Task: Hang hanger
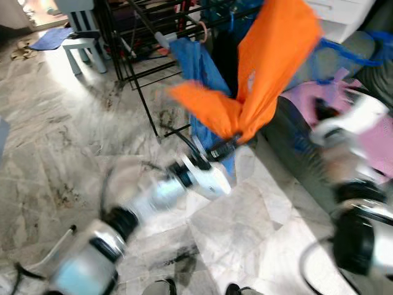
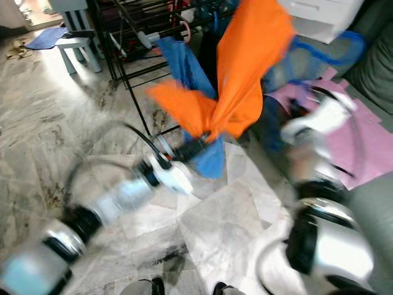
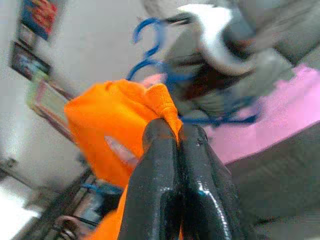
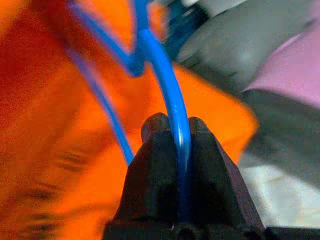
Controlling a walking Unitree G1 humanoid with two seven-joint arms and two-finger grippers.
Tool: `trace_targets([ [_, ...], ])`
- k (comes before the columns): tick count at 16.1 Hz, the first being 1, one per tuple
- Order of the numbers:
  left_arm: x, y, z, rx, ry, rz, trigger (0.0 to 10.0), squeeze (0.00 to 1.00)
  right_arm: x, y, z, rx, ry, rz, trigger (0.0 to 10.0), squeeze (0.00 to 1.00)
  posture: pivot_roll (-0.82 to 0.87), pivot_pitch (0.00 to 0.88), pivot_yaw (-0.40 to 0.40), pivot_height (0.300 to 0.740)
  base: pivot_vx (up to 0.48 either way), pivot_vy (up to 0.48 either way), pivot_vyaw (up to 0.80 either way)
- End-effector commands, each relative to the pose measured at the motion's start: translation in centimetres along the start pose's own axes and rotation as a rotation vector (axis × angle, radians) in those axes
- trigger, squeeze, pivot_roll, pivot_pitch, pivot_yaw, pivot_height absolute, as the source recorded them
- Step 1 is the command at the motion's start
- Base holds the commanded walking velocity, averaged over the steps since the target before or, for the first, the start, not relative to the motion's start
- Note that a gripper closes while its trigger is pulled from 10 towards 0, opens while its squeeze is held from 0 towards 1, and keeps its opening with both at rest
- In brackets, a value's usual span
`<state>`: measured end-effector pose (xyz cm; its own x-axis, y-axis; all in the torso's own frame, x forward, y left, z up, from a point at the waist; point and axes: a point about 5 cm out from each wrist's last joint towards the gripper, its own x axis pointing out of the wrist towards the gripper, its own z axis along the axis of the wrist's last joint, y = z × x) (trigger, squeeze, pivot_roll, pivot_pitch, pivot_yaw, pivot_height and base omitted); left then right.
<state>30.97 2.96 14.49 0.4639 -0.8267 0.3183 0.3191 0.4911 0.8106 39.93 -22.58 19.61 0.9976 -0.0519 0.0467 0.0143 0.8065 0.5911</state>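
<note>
An orange garment (image 1: 270,67) hangs in mid-air in front of the black drying rack (image 1: 138,67). My left gripper (image 3: 172,135) is shut on a bunched lower corner of it, and this gripper (image 1: 228,144) shows below the cloth in the head views. A blue plastic hanger (image 4: 165,85) runs between the fingers of my right gripper (image 4: 172,125), which is shut on its wire; the orange cloth lies right behind it. The hanger's loop (image 2: 319,58) sticks out to the right of the garment. Both arms are blurred.
A blue cloth (image 1: 196,67) hangs on the rack behind the orange one. A grey sofa with a pink cloth (image 1: 374,141) is at the right. A white drawer unit (image 1: 338,18) stands behind it. A pale stool (image 1: 83,37) is at the far left on the marble floor.
</note>
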Motion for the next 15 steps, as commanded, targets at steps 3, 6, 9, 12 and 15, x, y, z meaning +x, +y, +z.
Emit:
trace_targets([
  [3,-1.2,-1.2,-1.5,-0.082,0.174,-0.007,10.0,0.0,-0.2,4.5,-1.9,-0.164,0.083,0.201,10.0,0.0,-0.04,0.114,0.013,0.74,0.0,0.0,0.0],
  [6,-1.6,-0.6,-2.1,-0.118,0.24,0.048,10.0,0.0,-3.4,0.5,-7.0,-0.236,0.285,0.103,10.0,0.0,-0.06,0.121,0.02,0.74,0.0,0.0,0.0],
  [9,-2.0,-2.6,-1.3,-0.188,0.24,-0.009,10.0,0.0,-3.2,-1.8,-4.7,-0.076,0.141,-0.112,10.0,0.0,-0.07,0.124,0.038,0.74,0.0,0.0,0.0],
  [12,-1.6,-4.9,-0.4,-0.256,0.247,-0.106,10.0,0.0,-2.6,2.3,-4.0,-0.182,0.103,0.071,10.0,0.0,-0.07,0.124,0.038,0.74,0.0,0.0,0.0],
  [15,-1.4,-6.0,0.5,-0.337,0.214,-0.175,10.0,0.0,-1.3,5.0,-2.0,-0.26,-0.068,0.071,10.0,0.0,-0.07,0.115,0.022,0.74,0.0,0.0,0.0],
])
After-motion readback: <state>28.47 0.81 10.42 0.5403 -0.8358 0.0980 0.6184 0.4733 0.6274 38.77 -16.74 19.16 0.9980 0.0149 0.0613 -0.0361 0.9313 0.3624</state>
